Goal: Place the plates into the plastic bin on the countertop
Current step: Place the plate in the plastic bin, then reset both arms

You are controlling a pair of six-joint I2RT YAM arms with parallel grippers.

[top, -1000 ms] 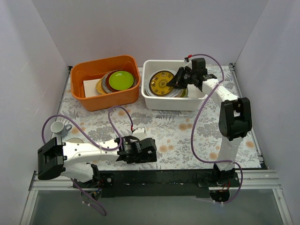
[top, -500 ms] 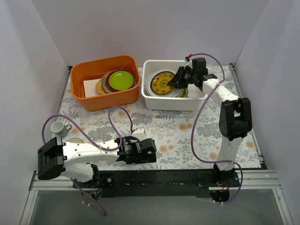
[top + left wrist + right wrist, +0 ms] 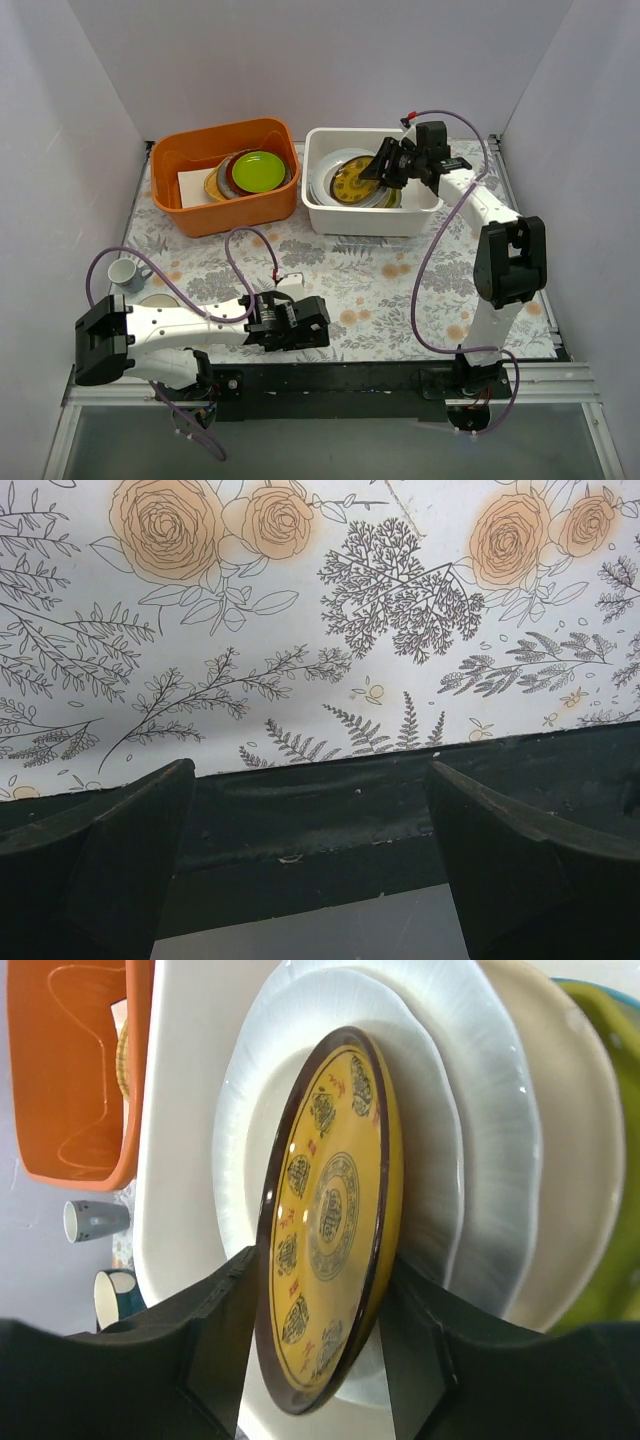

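right gripper [image 3: 315, 1355] is letting go of the rim of the small dark-and-gold plate [image 3: 330, 1210] inside the plastic bin [image 3: 370, 218], one finger on each face. Plate's tipped up on edge, gold face toward the bin's left wall, long line running roughly front to back, leaning on the white plates [image 3: 440, 1160] there. Half a second ago it lay flatter, now more white shows beside it. Left gripper [image 3: 310, 860] hangs well away from the bin at the countertop [image 3: 300, 630] edge, fingers spread wide, nothing in them
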